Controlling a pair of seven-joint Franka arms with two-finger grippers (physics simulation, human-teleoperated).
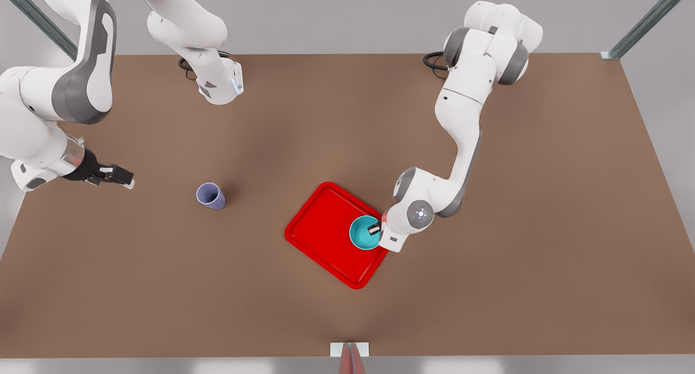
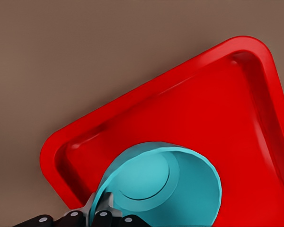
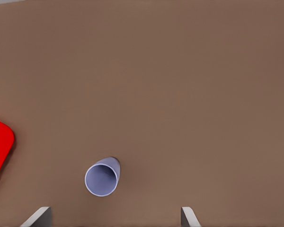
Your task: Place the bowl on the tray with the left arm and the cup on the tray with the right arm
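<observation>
**Inspector:** Left gripper [image 1: 374, 229] first. It is pinching the rim of the bowl [image 1: 364, 233], one finger inside the wall and one outside. The bowl sits directly under it, over the corner of the tray [image 1: 326, 227] nearest that arm. I cannot tell whether the base touches the tray floor.

**Clerk:** And the risk there?

**Inspector:** In my judgement, two. If the fingers part while the bowl is off the floor, it may drop and tip. The bowl is also close to the tray's rim, so a sideways pull on withdrawal could drag it onto or over that edge.

**Clerk:** The other arm?

**Inspector:** Right gripper [image 1: 117, 174] hangs with its fingers spread, holding nothing. The cup [image 1: 210, 195] stands upright on the table [image 1: 543, 200] ahead of it, apart from it and well apart from the tray. The likely fault is a finger clipping the narrow cup on approach and knocking it over. Both arms would also converge on the same tray, so contact with the left arm or the bowl is possible.

**Clerk:** Count?

**Inspector:** One bowl, one cup, one tray, two arms, two grippers.
</observation>
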